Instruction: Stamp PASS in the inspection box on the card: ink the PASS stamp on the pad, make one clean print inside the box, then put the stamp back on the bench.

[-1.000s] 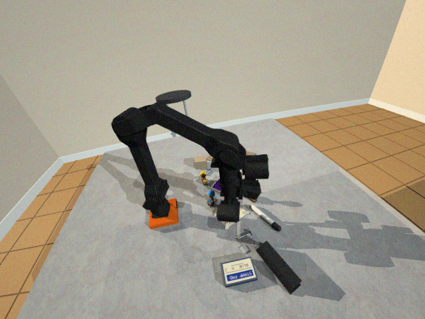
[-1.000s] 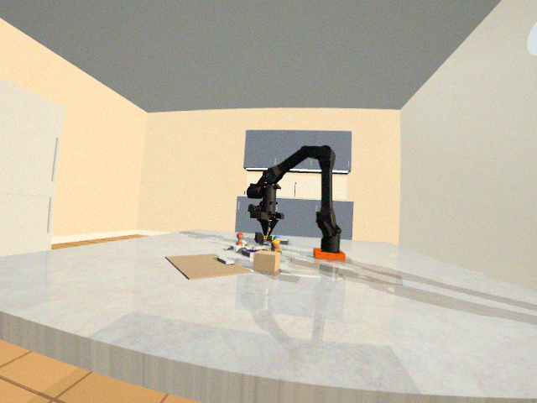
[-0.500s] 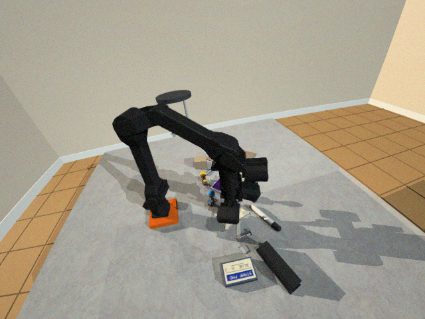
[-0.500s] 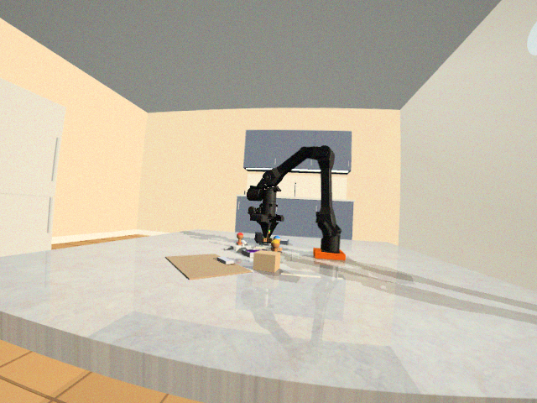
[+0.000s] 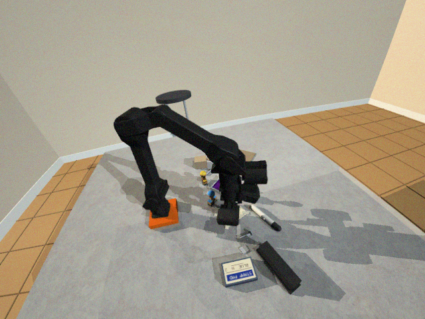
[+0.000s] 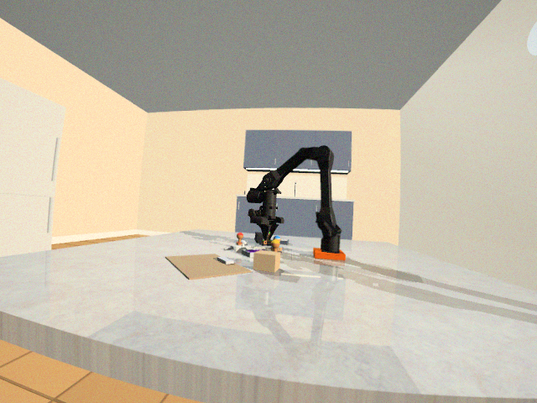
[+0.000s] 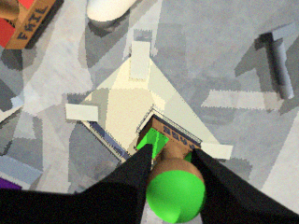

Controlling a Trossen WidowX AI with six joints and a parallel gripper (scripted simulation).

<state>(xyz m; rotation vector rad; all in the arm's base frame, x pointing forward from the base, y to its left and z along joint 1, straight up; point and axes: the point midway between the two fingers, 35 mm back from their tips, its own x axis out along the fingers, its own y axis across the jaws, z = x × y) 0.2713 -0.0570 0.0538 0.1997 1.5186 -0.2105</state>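
Note:
My gripper (image 7: pixel 171 152) (image 6: pixel 266 239) is shut on the green-knobbed stamp (image 7: pixel 177 198), whose wooden block has dark lettering on its side. The stamp is upright over the lower right part of the cream card (image 7: pixel 123 100) (image 5: pixel 243 212). A thin dark outline shows just beyond the block's far edges; the rest is hidden below it. I cannot tell whether the block touches the card. No print shows on the visible card. Pale strips lie at the card's visible corners. The open purple ink pad (image 7: pixel 8 183) (image 5: pixel 216 185) is at the lower left in the wrist view.
The red FAIL stamp (image 7: pixel 28 33) and a white marker (image 7: pixel 109 7) (image 5: pixel 264 216) are near the card. Blue-topped (image 5: pixel 210 195) and yellow-topped (image 5: pixel 203 174) stamps stand nearby. A closed blue pad (image 5: pixel 239 271) and black bar (image 5: pixel 277 266) lie in front. A cardboard block (image 6: pixel 266 261) stands farther off.

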